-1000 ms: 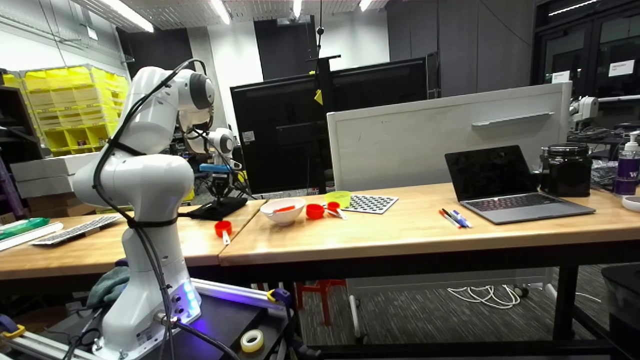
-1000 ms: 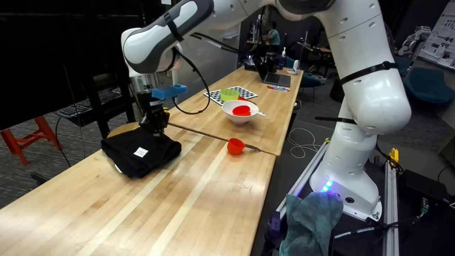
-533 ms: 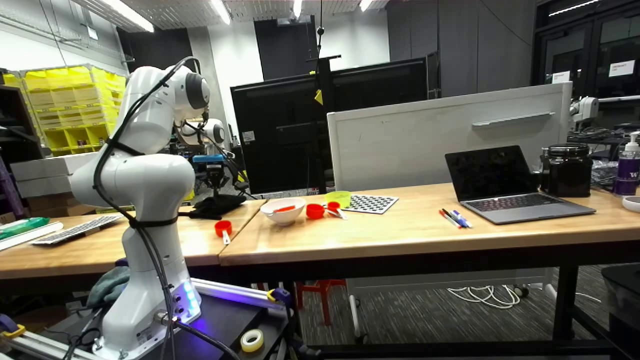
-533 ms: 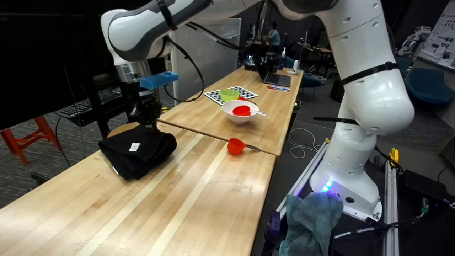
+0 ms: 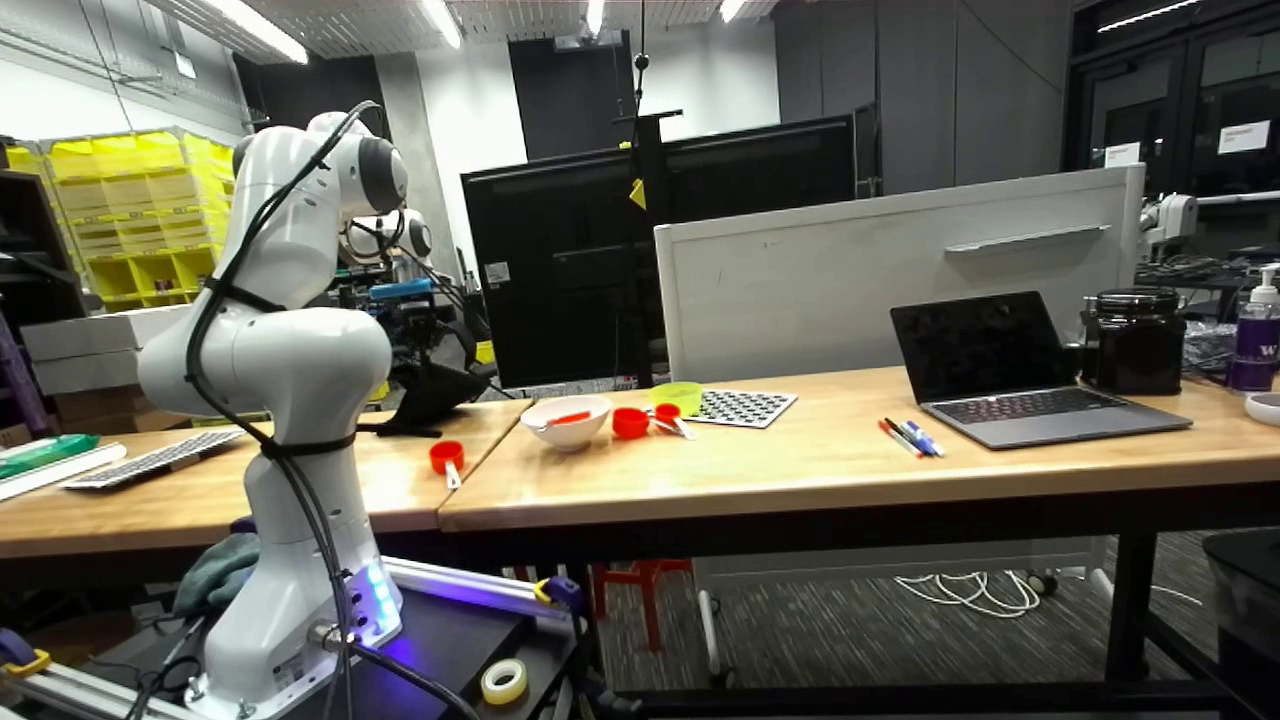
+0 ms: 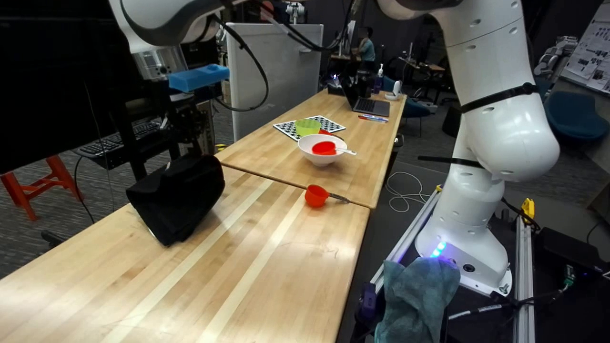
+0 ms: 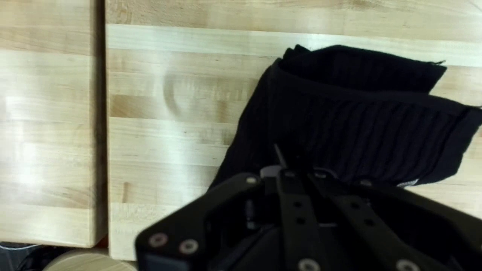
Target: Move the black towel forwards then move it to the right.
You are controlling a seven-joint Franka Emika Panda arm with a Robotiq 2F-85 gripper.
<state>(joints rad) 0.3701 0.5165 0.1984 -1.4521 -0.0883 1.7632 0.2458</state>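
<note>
The black towel (image 6: 177,197) is folded. In an exterior view its upper part is raised under my gripper (image 6: 194,148), and its lower part rests on the wooden table. It also shows raised in an exterior view (image 5: 437,395). In the wrist view the towel (image 7: 361,131) fills the area in front of my gripper (image 7: 295,160), with folds and a ribbed surface spreading to the right. The fingers are close together with dark cloth between them; the tips are hard to see against the black. My gripper is shut on the towel.
A red measuring cup (image 6: 316,196) stands on the same table (image 6: 228,286). A white bowl (image 6: 314,159) with a red cup inside, a green bowl (image 6: 307,126) and a checkered board (image 6: 337,125) are on the adjoining table. A seam (image 7: 101,113) divides the tables.
My gripper has risen and moved left in both exterior views. The towel has been lifted with it, from lying flat to partly raised, and its white label is no longer visible in the exterior views.
</note>
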